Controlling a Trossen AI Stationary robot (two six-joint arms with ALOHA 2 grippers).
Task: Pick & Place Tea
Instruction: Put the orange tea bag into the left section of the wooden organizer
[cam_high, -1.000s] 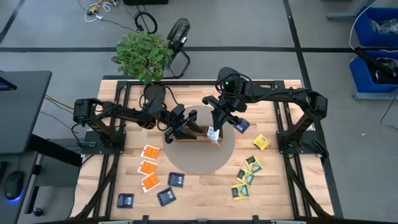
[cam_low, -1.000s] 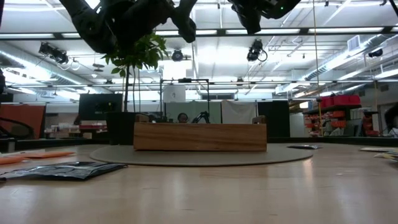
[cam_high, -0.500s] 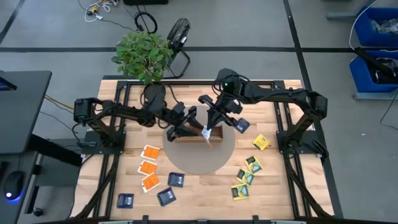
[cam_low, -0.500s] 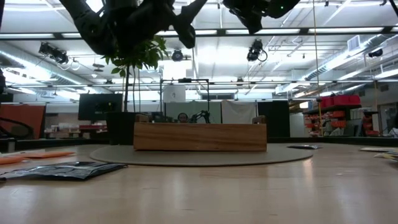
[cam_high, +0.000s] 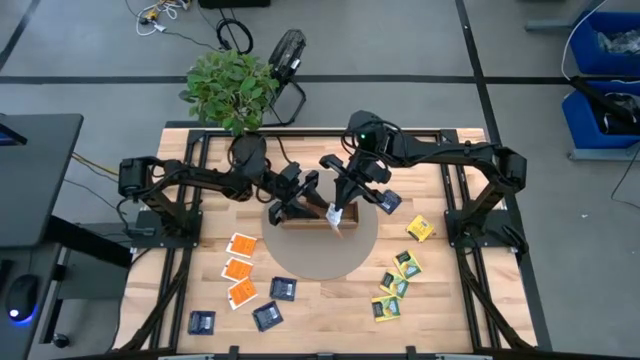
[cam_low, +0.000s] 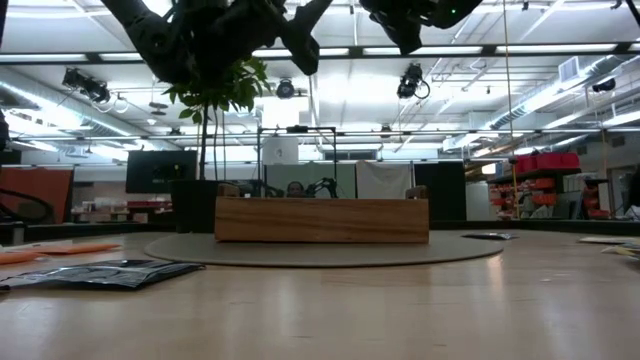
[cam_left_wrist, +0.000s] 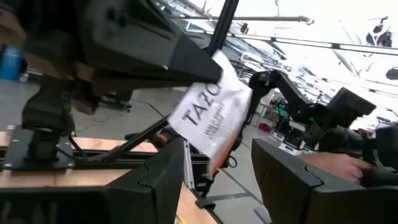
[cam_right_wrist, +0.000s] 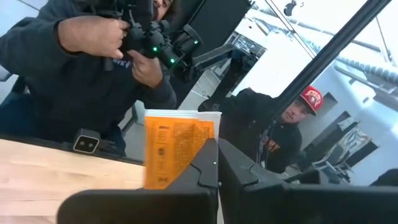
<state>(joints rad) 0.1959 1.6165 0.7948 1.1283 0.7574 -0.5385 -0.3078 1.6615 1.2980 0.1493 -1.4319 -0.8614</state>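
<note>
My right gripper (cam_high: 341, 207) is shut on one tea packet (cam_high: 334, 216), orange on one face (cam_right_wrist: 174, 146) and white with dark print on the other (cam_left_wrist: 208, 115). It hovers above the long wooden tray (cam_high: 308, 222), which stands on a round mat (cam_high: 320, 258). My left gripper (cam_high: 299, 196) is open, just left of that packet and over the tray's left half. The packet shows beyond its own fingers (cam_left_wrist: 217, 180). Other packets lie flat on the table: orange (cam_high: 238, 268), dark blue (cam_high: 283, 289) and yellow-green (cam_high: 397, 280). My right gripper pinches the packet between its two fingers (cam_right_wrist: 208, 165), near one edge (cam_left_wrist: 214, 65). The fingers reach out roughly level. The packet is lifted clear over the tray and sticks out tilted beyond the fingertips, its free end (cam_left_wrist: 214, 152) lowest.
A potted plant (cam_high: 230, 85) stands at the table's far left. One dark blue packet (cam_high: 388, 201) and several yellow-green ones (cam_high: 418, 228) lie right of the mat. The tray (cam_low: 320, 218) shows side-on in the low view. People stand beyond the table (cam_right_wrist: 93, 68).
My right gripper has shifted a little toward the table's left, nearer my left gripper, and has turned. The packet it carries has turned with it and now hangs over the tray's middle rather than its right end.
</note>
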